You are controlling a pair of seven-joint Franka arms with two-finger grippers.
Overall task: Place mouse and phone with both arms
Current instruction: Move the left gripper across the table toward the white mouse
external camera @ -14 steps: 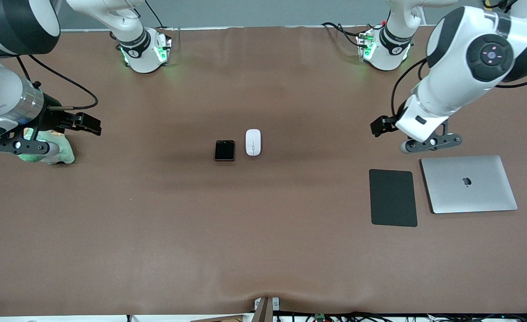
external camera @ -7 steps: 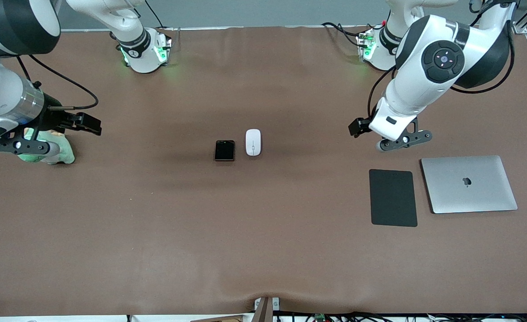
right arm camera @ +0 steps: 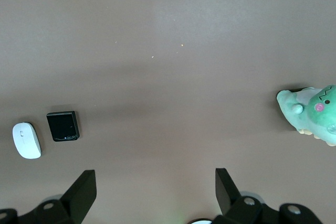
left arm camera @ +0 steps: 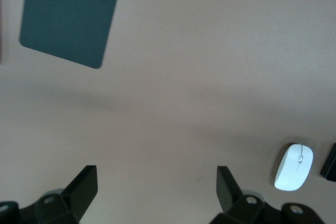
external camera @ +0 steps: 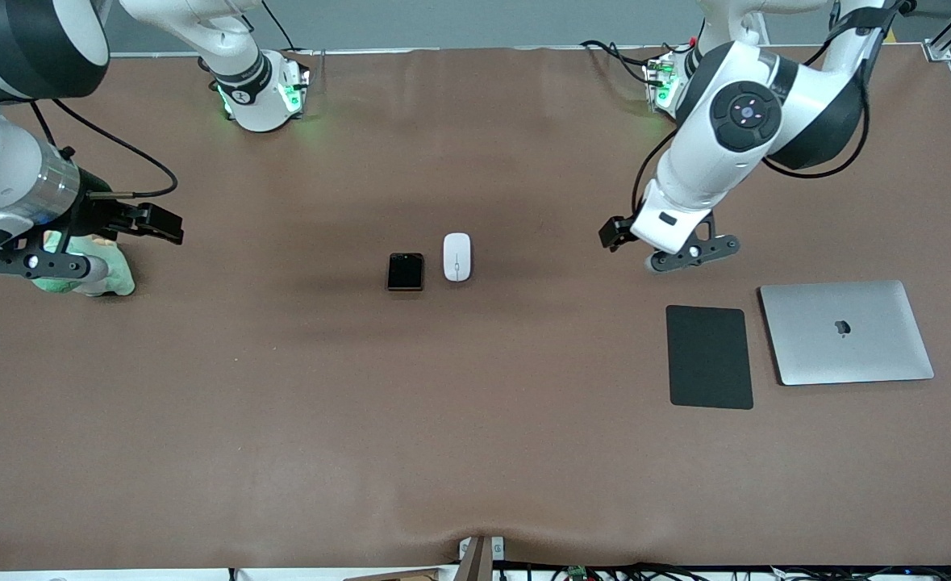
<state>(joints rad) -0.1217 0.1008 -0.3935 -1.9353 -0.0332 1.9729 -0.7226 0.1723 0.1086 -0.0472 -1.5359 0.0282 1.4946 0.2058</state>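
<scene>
The white mouse (external camera: 457,257) and the glossy black phone (external camera: 406,271) lie side by side at the middle of the brown table (external camera: 475,420), the mouse toward the left arm's end. My left gripper (external camera: 691,252) is open and empty over bare table between the mouse and the mouse pad. Its wrist view shows the mouse (left arm camera: 294,167), the phone's edge (left arm camera: 329,162) and the open gripper (left arm camera: 157,179). My right gripper (external camera: 35,265) is open and empty high over bare table at the right arm's end. Its wrist view shows the mouse (right arm camera: 26,140), the phone (right arm camera: 63,126) and the open gripper (right arm camera: 156,182).
A matte black mouse pad (external camera: 709,357) and a shut silver laptop (external camera: 846,332) lie side by side at the left arm's end. The pad also shows in the left wrist view (left arm camera: 71,17). A green plush toy (external camera: 92,270) sits off to the side of the right gripper.
My left arm has swung toward the middle of the table, bringing its gripper closer to the mouse. The right arm, the mouse and the phone have not moved.
</scene>
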